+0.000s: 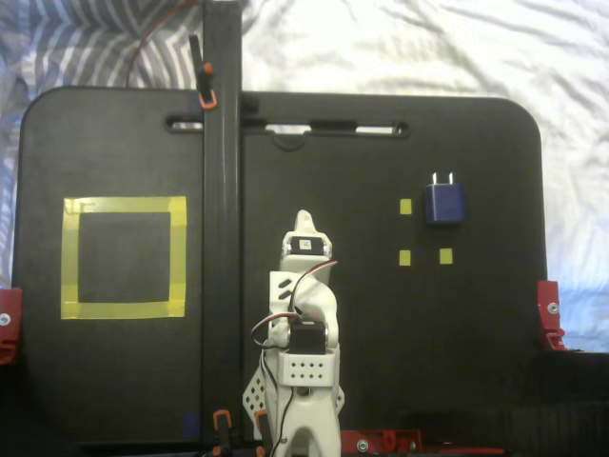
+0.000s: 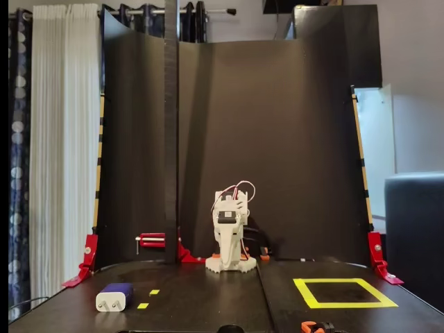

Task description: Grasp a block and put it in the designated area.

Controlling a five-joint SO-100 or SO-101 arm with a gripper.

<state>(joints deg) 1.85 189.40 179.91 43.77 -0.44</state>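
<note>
Block [image 1: 444,203] well apart from fingers [image 1: 304,227].

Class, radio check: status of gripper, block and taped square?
Gripper folded at base, jaw state unclear. Blue block lies untouched among small yellow marks. Yellow taped square empty, path clear.

A home room: white curtain [image 2: 52,139], rumpled bedsheet [image 1: 400,43], and a black lap tray [image 1: 114,381] as worktable.

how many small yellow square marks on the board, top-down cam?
3 visible: one left of the block, two below it. They look like corners of a square, so a fourth may be hidden under the block.
</note>
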